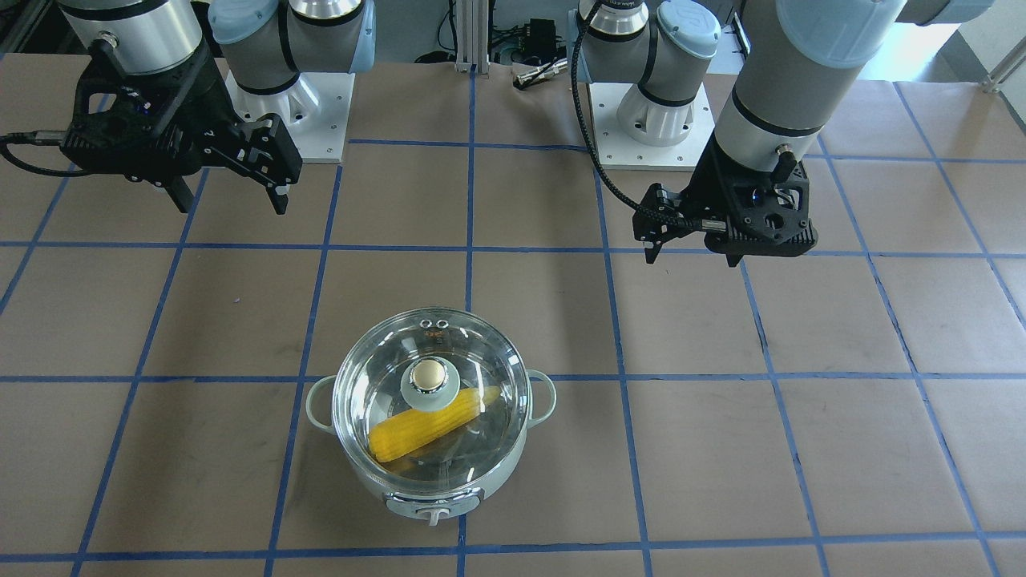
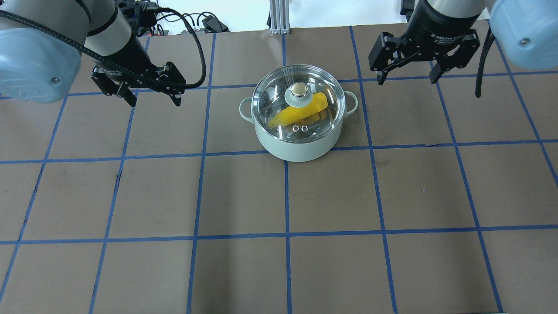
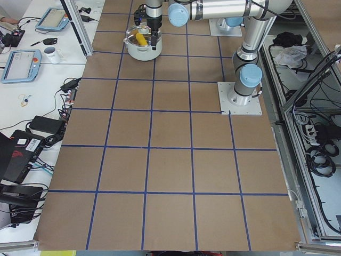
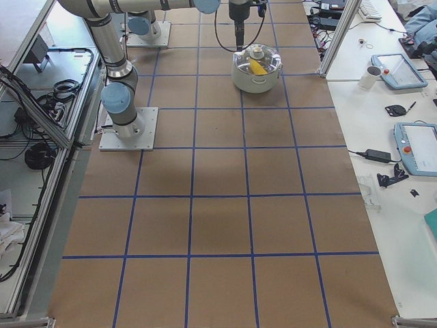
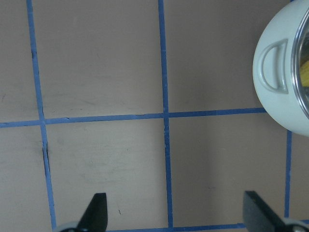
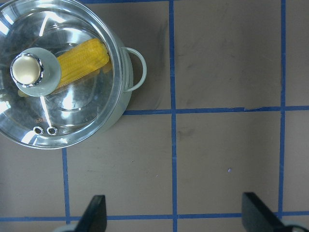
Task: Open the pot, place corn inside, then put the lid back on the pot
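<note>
Both grippers hang above the table, well apart from the pot. The left gripper is out on one side with its jaws spread wide. The right gripper is on the other side, its jaws likewise apart, and neither has anything between them. On my screens the pot stands near the far middle of the table. The corn lies slantwise inside it, and the glass lid covers it with the knob up. I judge the task as good as done, so the risks are all about undoing it.

The first risk is the lid. In the front-facing view it appears to sit level on the pot, but through the glass and reflections I cannot tell whether it is seated all the way round. One end of the corn lies close to the wall, and if it rides high it could prop the lid.

The second risk is my own driving. An arm move that sweeps low across the middle could clip the knob or a loop handle. That would shove the pot or slide the lid off. The right wrist camera shows most of the lid just off to one side of that gripper, so a careless descent there is the likelier fault. I would take both arms upward before moving them sideways.
</note>
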{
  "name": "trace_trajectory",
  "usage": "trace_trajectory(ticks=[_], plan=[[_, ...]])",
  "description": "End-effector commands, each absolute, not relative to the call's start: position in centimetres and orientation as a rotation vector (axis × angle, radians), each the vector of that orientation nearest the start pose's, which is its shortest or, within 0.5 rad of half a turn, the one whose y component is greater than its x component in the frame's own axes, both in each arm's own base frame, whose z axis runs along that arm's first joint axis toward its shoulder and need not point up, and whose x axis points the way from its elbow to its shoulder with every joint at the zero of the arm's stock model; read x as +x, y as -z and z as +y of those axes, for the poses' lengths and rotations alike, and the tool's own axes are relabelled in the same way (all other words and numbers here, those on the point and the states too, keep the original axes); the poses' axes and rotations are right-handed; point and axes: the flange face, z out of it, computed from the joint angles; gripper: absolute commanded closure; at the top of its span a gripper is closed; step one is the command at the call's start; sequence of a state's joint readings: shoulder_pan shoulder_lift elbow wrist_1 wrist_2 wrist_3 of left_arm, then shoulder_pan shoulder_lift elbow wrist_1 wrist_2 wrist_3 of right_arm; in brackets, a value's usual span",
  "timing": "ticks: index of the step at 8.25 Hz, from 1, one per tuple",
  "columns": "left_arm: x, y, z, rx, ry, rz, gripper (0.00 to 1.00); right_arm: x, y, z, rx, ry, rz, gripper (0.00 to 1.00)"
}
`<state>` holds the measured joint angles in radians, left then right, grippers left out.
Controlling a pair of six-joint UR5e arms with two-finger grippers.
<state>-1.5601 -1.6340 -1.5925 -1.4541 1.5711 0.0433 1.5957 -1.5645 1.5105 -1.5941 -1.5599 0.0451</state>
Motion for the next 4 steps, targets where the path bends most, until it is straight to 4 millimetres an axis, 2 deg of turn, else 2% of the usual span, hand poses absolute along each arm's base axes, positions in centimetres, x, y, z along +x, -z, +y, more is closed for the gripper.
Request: trace_trajectory(ticks=[1, 4], plan=[[-12.83, -45.65, -52.14, 0.058, 0.048, 3.138, 0.00, 14.75, -51.84, -49.67, 0.023, 0.123, 3.117, 0.00], [-12.76, -45.65, -52.16, 0.055, 0.048, 3.138, 0.00, 14.72, -51.69, -49.72, 0.016, 0.119, 3.120, 0.00]])
